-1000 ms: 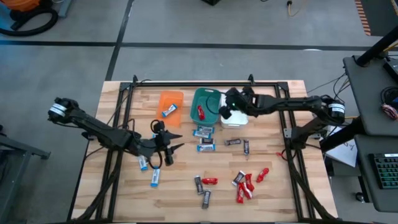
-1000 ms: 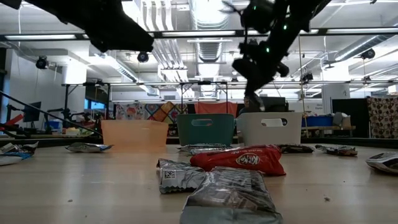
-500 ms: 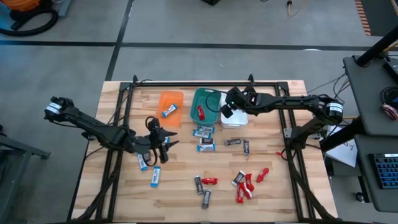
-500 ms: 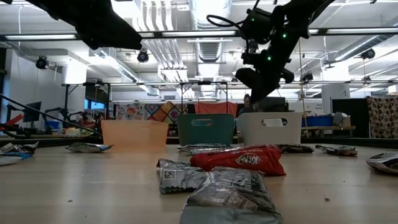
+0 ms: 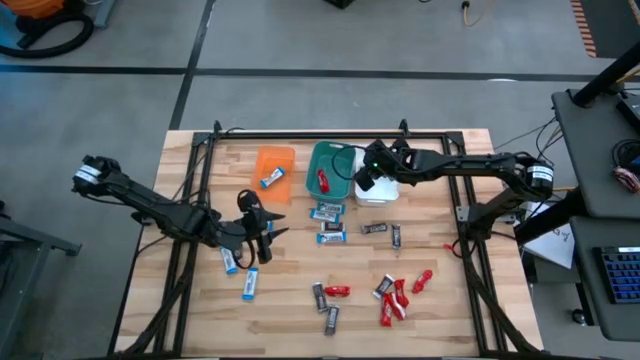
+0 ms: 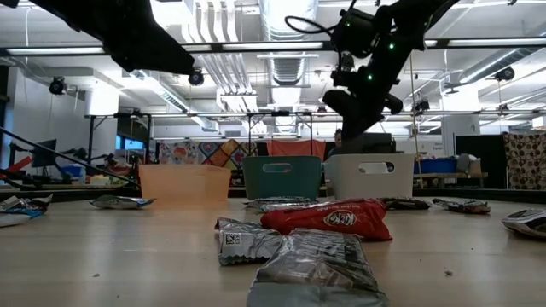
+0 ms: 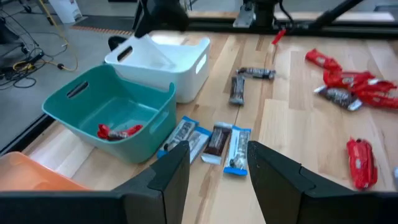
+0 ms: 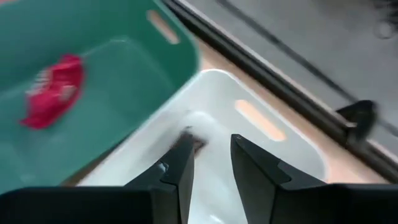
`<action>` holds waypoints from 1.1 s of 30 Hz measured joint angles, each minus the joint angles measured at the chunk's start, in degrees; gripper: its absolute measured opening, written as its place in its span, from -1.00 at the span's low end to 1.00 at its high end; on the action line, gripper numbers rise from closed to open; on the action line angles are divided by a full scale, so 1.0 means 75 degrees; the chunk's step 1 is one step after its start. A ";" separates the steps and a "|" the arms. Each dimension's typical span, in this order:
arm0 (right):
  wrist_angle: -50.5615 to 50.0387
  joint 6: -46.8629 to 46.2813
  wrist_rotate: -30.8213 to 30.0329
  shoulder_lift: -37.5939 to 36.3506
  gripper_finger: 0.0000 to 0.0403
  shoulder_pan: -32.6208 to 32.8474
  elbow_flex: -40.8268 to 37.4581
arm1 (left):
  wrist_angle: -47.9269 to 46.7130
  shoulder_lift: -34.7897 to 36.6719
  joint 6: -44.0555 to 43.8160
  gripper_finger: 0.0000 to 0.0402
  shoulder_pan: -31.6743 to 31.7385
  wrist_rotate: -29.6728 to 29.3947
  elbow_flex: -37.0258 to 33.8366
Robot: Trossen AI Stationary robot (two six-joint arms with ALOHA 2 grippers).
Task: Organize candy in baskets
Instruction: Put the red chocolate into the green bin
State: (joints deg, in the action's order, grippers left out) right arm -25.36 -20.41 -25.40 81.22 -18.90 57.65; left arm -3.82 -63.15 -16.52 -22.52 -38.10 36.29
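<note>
In the high view, the right claw [image 5: 372,172] hangs over the white basket [image 5: 385,192] at about 1 o'clock from the bench [image 5: 440,310] centre, while the left claw [image 5: 262,236] hovers at about 9 o'clock, between the orange basket [image 5: 272,166] and two blue-and-white bars [image 5: 240,272] that lie just toward 6 o'clock of it; the left arm is the nearer arm to these bars, and their long axes run roughly 12 to 6. The teal basket [image 5: 333,170] holds one red bar [image 5: 322,180]. In the low view, the right claw [image 6: 354,107] sits above the rim of the white basket [image 6: 368,175], clear of it; a red bar [image 6: 328,217] and grey wrappers lie in the foreground. In the left wrist view, the left claw [image 7: 214,171] stands spread and empty, aimed toward a cluster of blue-and-white bars [image 7: 211,140] beside the teal basket [image 7: 109,112]. In the right wrist view, the right claw [image 8: 211,165] points at a slant down into the white basket [image 8: 249,124], fingers slightly apart, with a dark shape just beyond the tips; whether that shape is a candy is unclear, and nothing is visibly pinched.
</note>
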 joint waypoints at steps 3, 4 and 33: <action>-0.0002 -0.0146 0.0822 -0.0131 -0.50 0.0061 0.0049 | -0.0017 -0.0159 -0.0016 -0.27 0.0000 0.0182 0.0000; -0.0006 -0.0144 0.1142 -0.0178 -0.50 0.0100 0.0074 | -0.0020 -0.0232 -0.0033 -0.27 0.0000 0.0302 0.0000; -0.1704 -0.2874 0.4586 -0.0436 -0.61 0.4411 0.0664 | 0.4890 -0.3702 0.1690 -0.28 -0.0055 0.3018 0.0058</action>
State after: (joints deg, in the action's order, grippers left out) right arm -38.15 -41.97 8.99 77.95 14.18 62.63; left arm 32.86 -90.92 -3.84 -22.94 -15.47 36.73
